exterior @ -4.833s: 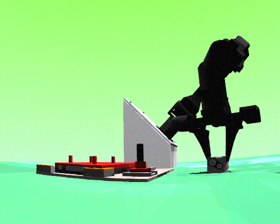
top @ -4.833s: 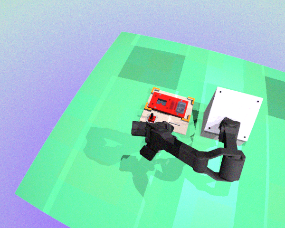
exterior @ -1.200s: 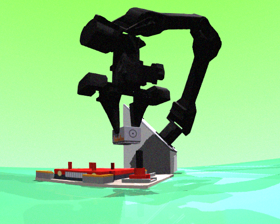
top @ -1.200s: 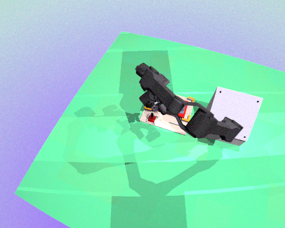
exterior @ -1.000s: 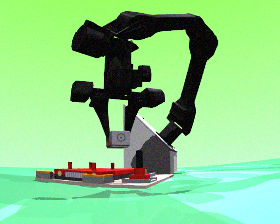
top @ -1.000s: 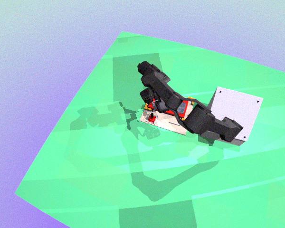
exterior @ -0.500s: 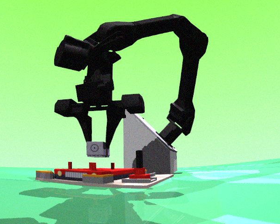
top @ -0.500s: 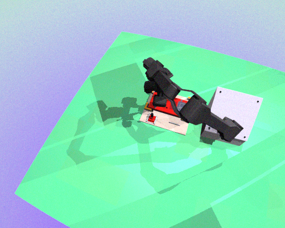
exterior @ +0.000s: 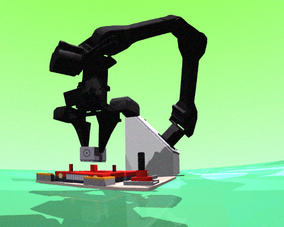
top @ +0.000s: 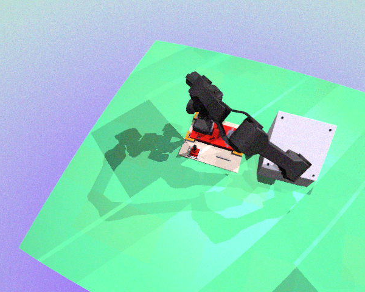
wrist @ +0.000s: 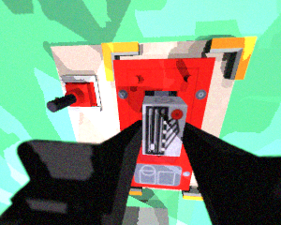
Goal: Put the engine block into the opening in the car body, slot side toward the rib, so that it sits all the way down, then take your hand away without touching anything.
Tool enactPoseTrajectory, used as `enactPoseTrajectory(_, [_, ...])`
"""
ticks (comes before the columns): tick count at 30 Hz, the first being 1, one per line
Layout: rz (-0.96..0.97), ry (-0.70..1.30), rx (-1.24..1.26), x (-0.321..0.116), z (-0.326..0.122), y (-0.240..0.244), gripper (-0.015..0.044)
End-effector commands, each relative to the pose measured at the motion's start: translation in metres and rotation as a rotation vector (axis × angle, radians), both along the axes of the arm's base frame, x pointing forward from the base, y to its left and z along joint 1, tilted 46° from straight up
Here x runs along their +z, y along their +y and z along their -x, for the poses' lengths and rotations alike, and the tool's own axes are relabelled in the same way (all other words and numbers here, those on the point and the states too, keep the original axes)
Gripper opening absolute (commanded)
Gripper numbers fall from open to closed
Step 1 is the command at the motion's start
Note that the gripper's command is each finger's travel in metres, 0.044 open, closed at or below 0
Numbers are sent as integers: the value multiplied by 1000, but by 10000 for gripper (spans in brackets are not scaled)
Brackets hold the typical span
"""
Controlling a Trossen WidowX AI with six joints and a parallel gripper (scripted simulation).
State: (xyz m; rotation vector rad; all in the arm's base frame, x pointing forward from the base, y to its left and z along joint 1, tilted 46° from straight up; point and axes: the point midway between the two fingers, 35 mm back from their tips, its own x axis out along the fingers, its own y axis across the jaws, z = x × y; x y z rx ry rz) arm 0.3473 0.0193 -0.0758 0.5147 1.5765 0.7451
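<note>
One gripper (top: 199,117) (exterior: 93,149) (wrist: 161,125): clenched on the engine block; fingers point downward, one on each side of it.
Engine block (exterior: 87,154) (wrist: 155,128): held above the car body, apart from it in the exterior view; not seated. Its underside appears roughly level.
Block top: dark parallel slots run along one side; a red round mark (wrist: 177,114) lies near one corner.
Car body (top: 218,138) (exterior: 127,173) (wrist: 159,70): red, lying flat on the pale base board.
Opening (wrist: 152,93): a dark edge shows just past the block in the wrist view; the remainder is hidden. The rib and the slot side's match to it cannot be told.
Red pegs (exterior: 93,168) (wrist: 140,79): upright on the car body, below the level of the block.
Windowed panel (wrist: 166,174): grey, on the car body, near the block in the wrist view.
Base board (top: 207,158) (exterior: 161,183) (wrist: 80,58): flat on the green surface (top: 129,245) (exterior: 235,200) (wrist: 19,103), with orange-topped corner brackets (top: 188,136) (exterior: 99,180) (wrist: 234,44) around the car body.
Black post (top: 194,146) (exterior: 141,161) (wrist: 61,102): upright on a red block beside the car body.
Arm (top: 249,135) (exterior: 188,80): mounted on the sloped pedestal (top: 320,151) (exterior: 137,144), arched over toward the car body.
</note>
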Motion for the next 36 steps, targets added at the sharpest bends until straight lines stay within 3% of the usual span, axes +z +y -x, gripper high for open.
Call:
enactPoseTrajectory(1, [2, -4, 3, 0, 0, 0, 160])
enactPoseTrajectory(36, [-1, -18, 17, -1, 0, -2, 160])
